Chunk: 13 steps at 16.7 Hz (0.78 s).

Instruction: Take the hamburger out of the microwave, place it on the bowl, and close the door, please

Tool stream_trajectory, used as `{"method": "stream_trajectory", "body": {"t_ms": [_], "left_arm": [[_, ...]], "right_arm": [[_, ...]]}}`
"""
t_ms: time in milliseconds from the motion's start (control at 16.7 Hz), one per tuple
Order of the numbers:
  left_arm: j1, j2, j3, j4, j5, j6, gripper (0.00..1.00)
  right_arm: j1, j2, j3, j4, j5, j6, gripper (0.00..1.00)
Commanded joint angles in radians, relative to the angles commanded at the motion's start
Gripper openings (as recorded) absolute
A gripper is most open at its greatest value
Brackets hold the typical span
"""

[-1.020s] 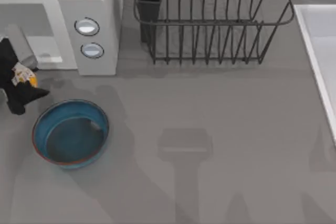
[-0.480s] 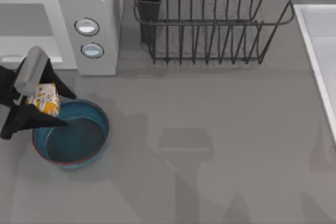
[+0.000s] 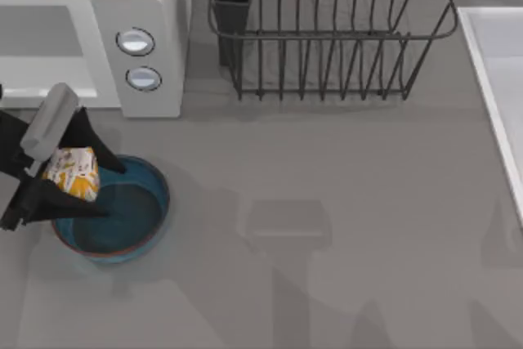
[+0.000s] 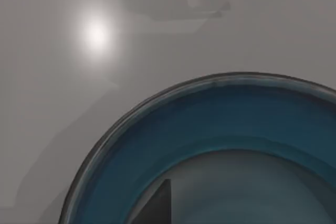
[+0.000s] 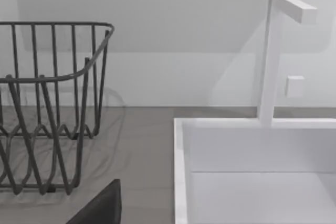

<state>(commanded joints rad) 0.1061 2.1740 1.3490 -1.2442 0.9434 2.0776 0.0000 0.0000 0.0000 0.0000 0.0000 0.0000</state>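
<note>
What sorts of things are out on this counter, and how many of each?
Microwave: 1
Bowl: 1
Hamburger, held in the left claw: 1
Wire rack: 1
Sink: 1
Total: 5

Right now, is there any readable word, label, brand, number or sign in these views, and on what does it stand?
None can be read.
The hamburger wrapper, held by the left gripper over the bowl, has tiny dark specks, too small to read.
The microwave knobs carry no markings.

No readable text, labels, numbers or signs appear on anything.
</note>
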Motion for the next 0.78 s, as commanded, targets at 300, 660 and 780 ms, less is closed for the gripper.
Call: {"method": "stream_trajectory", "body": {"t_ms": [300, 660, 780], "left_arm": [[-0.025, 0.0, -0.035, 0.082, 0.01, -0.047, 0.0], [-0.089, 0.014, -0.113, 0.239, 0.038, -0.136, 0.0], [-0.089, 0.014, -0.113, 0.239, 0.038, -0.136, 0.0]], "right_arm": [[0.0, 0.0, 0.0, 0.0, 0.0, 0.0, 1.0], [0.0, 0.0, 0.0, 0.0, 0.0, 0.0, 1.0], [0.0, 0.0, 0.0, 0.0, 0.0, 0.0, 1.0]]}}
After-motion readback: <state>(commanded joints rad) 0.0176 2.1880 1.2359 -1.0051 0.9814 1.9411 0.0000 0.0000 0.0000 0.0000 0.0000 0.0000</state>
